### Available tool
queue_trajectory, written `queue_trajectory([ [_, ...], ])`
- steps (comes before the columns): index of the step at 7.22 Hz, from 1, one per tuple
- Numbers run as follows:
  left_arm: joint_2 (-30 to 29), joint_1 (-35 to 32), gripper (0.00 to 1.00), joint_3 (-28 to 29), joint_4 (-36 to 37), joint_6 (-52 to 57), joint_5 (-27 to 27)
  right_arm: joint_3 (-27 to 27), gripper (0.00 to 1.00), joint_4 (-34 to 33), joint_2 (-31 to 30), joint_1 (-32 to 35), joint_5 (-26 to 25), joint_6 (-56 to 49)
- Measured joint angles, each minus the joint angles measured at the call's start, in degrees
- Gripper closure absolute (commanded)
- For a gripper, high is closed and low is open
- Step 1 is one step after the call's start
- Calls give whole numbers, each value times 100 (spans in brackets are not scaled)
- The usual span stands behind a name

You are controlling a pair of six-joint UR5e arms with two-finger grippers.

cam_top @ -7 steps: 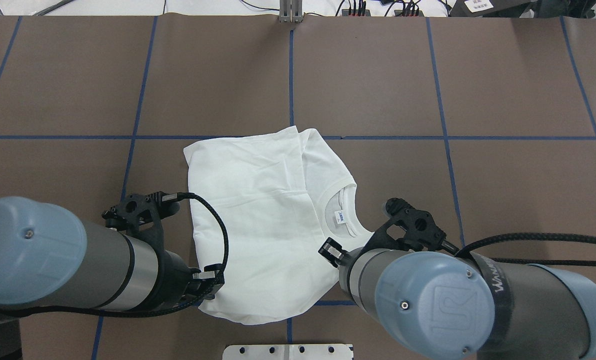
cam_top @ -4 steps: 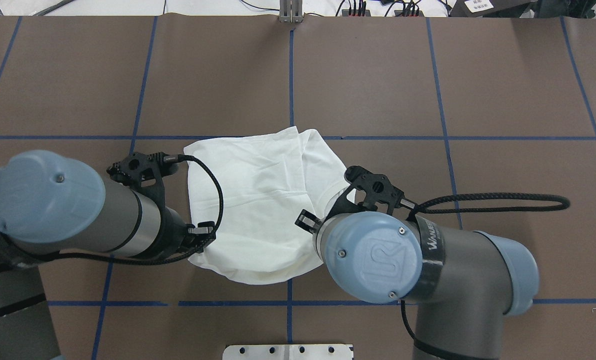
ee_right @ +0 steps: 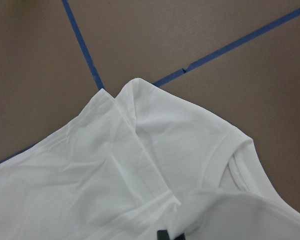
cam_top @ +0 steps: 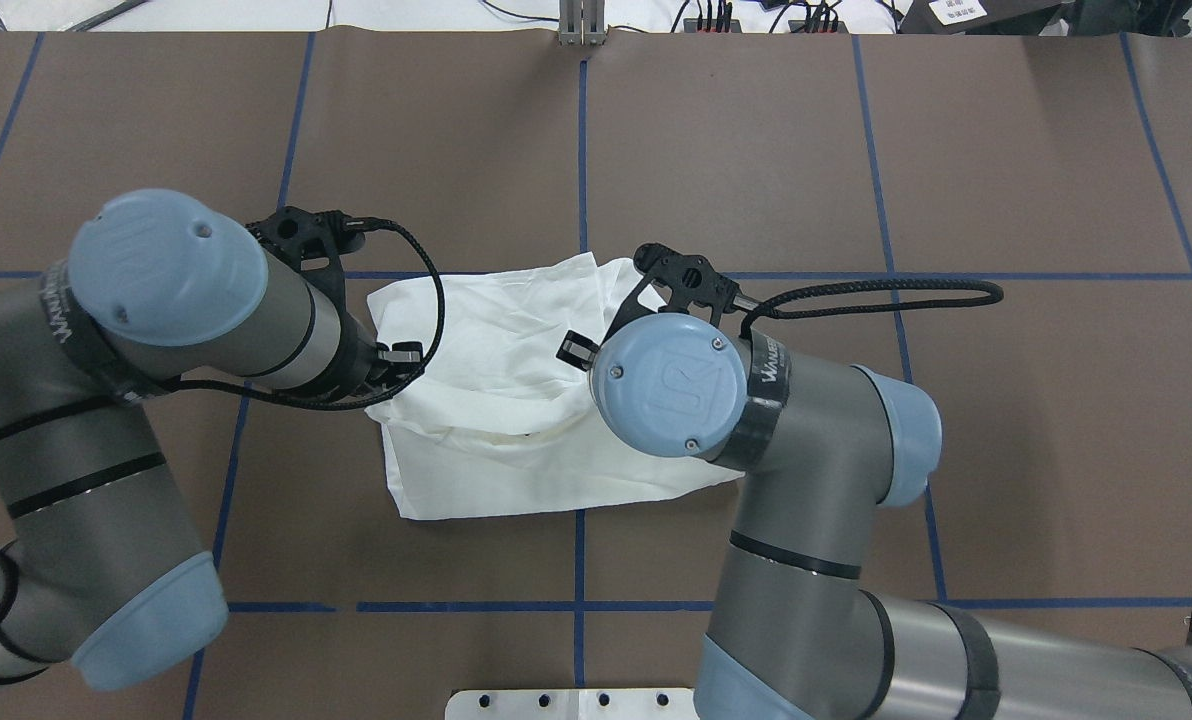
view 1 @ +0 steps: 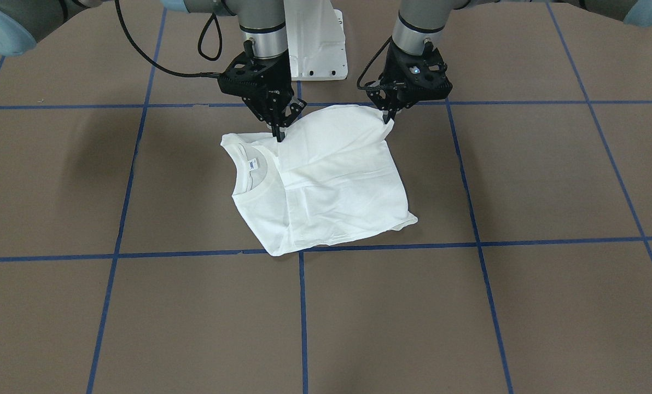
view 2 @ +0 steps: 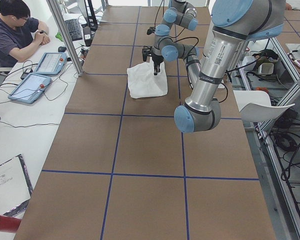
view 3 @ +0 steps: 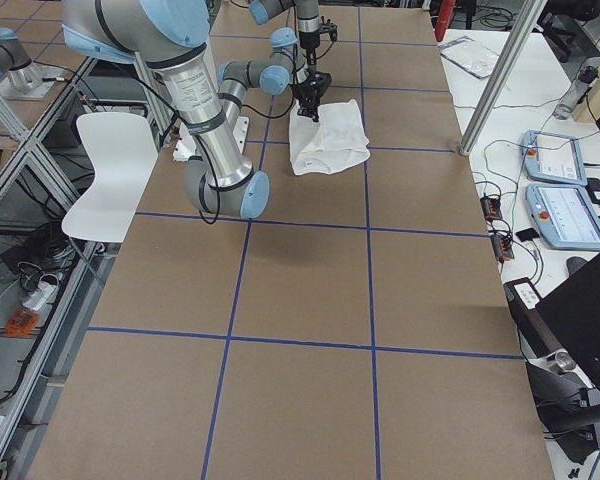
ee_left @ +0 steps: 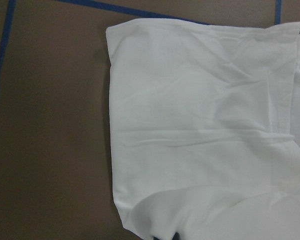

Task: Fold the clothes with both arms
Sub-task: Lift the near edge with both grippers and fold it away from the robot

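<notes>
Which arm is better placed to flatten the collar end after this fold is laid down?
Right, probably. The right pincer grips the T-shirt just beside the collar. The left pincer holds the opposite corner, away from the collar, and would have to reach across the shirt.

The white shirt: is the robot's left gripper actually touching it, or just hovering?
Touching. In the front-facing view the left gripper pinches a corner of the white shirt, with the cloth drawn up in a peak to its tip.
</notes>
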Motion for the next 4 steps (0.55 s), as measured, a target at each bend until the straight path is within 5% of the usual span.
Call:
queue_trajectory([
  [4, -136, -257, 100, 1129, -811, 301, 351, -1510, 100, 690, 588, 449, 24, -299],
])
